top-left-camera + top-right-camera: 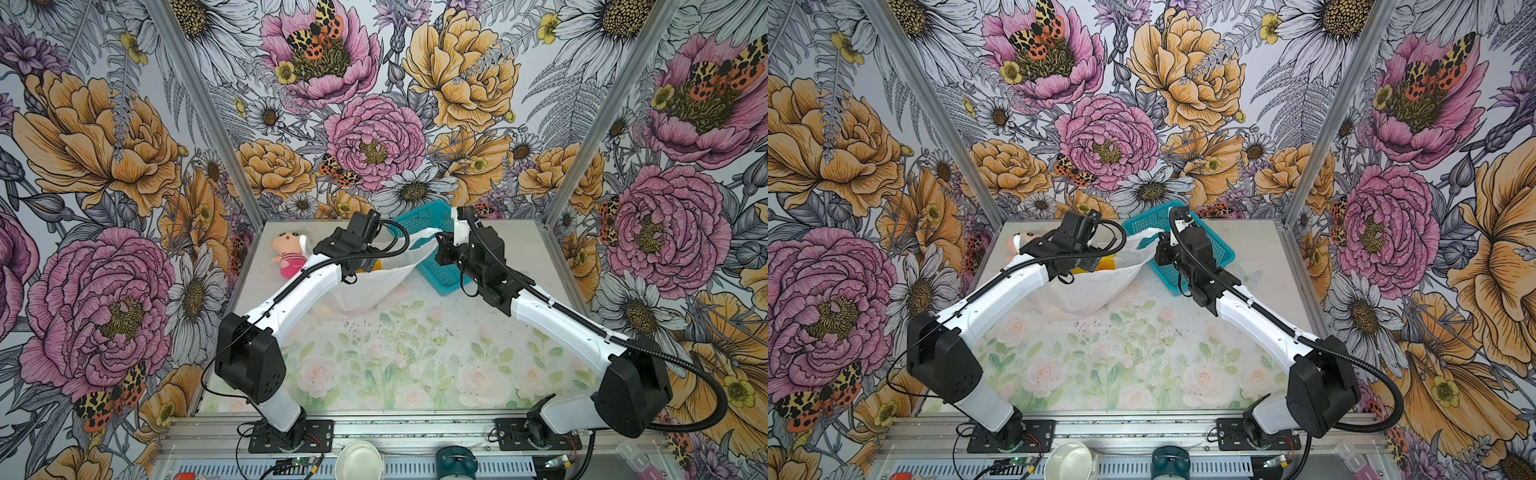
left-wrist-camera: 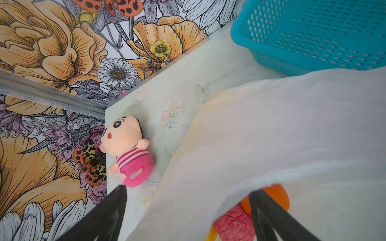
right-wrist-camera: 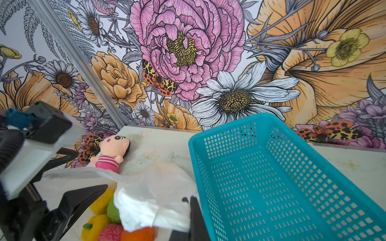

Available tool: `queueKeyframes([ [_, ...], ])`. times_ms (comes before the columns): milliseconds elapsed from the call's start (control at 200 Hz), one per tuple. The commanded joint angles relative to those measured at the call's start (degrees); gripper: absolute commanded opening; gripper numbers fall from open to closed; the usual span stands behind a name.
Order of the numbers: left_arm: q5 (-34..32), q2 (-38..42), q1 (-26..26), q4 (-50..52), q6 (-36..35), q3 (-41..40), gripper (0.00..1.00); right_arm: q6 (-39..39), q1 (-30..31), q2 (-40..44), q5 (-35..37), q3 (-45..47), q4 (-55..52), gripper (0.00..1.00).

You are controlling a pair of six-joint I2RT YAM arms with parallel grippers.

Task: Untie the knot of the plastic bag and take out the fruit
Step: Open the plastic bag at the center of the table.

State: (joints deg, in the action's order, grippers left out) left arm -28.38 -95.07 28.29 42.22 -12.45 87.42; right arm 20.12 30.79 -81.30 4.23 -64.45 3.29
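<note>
The enclosure has flower-printed walls [image 1: 374,137] and a table [image 1: 415,353] with a pale rose pattern.

The right pincer [image 3: 191,201] is clamped on a bunched fold of the plastic bag [image 1: 374,286] at its rim and holds that edge above the table. The left pincer [image 2: 189,191] stands wide and straddles the opposite rim: one finger [image 2: 269,212] is inside the bag mouth, the other outside it.

The bag sits at the rear centre of the table with its mouth open. The fruit [image 3: 109,232] lies inside, at the bottom (yellow, green, pink-red and orange pieces show in the right wrist view).

The teal basket [image 1: 440,274] lies just beside the bag on the robot's right. The plush doll [image 1: 286,253] lies on the table near the rear left corner, close to the bag.
</note>
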Motion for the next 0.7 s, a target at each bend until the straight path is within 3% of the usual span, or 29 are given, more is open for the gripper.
queueKeyframes([
  [0,-1.1,-2.2,-1.6,0.4,-1.1,3.7,0.9,0.8,0.2,2.3,-0.8,1.0,1.3,0.0],
  [55,0.3,-3.9,-2.2,1.3,-1.0,5.4,0.84,1.0,0.2,2.5,-0.9,1.5,1.3,0.0],
  [130,2.0,-5.8,-2.6,2.5,-0.8,7.7,0.66,1.2,0.2,2.8,-1.2,2.2,1.7,0.0],
  [245,2.8,-7.7,-2.9,2.6,-0.5,9.3,0.2,1.3,0.2,2.7,-1.0,2.9,2.2,0.0],
  [335,2.9,-10.3,-3.9,2.5,0.3,11.4,0.0,1.6,0.2,2.6,-1.4,3.1,2.2,0.0],
  [540,2.3,-13.6,-5.1,2.5,2.1,15.5,0.0,2.0,0.1,3.8,-1.9,5.0,4.2,0.0],
  [695,1.3,-13.5,-5.1,2.5,1.5,17.7,0.0,2.1,0.2,4.1,-1.2,5.1,4.0,0.13],
])
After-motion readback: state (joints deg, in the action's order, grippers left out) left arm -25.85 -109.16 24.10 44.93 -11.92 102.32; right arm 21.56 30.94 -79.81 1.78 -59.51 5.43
